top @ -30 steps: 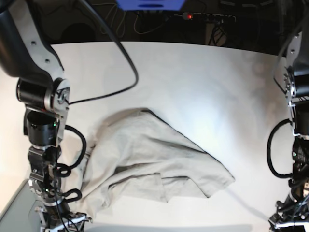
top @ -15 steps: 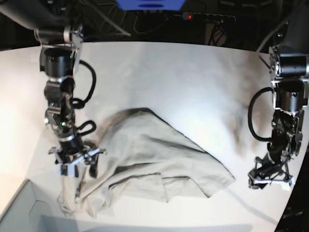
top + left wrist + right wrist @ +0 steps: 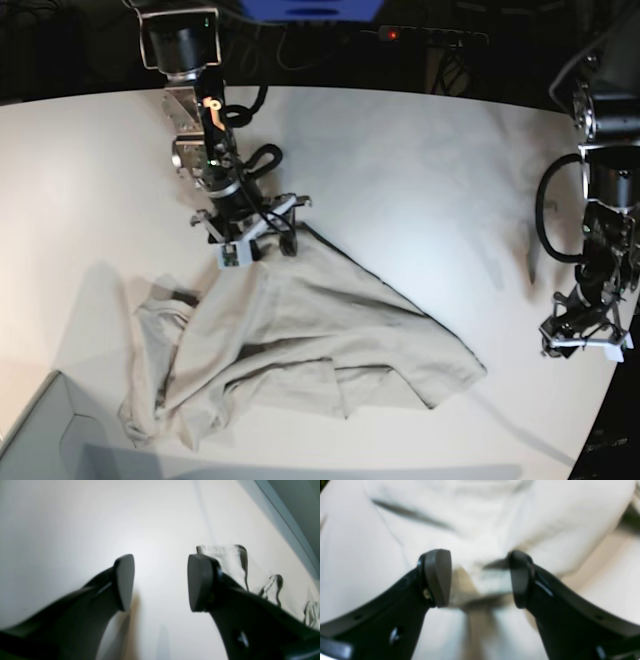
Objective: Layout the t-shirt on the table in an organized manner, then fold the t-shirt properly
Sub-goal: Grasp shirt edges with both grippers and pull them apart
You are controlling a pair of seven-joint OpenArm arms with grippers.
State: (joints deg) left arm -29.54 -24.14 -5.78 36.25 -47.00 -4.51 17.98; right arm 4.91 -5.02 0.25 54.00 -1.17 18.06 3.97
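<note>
The light grey-beige t-shirt (image 3: 310, 340) lies crumpled and partly doubled over in the middle of the white table (image 3: 420, 170). My right gripper (image 3: 258, 238) hovers at the shirt's far edge. In the right wrist view that gripper (image 3: 480, 577) is open, with blurred shirt folds (image 3: 492, 525) below and between the fingers. My left gripper (image 3: 585, 345) stands low near the table's right edge, apart from the shirt. It is open (image 3: 160, 580) over bare table, and a bit of the shirt (image 3: 232, 560) shows behind its right finger.
A pale grey box corner (image 3: 40, 440) sits at the near left. Beyond the table's far edge lies a power strip (image 3: 430, 35) with a red light and cables. The table's curved edge (image 3: 610, 400) runs just past the left gripper.
My right arm has swung from the near left corner to the shirt's far edge. The shirt's left side now lies spread further left. My left gripper has come down near the table's right edge.
</note>
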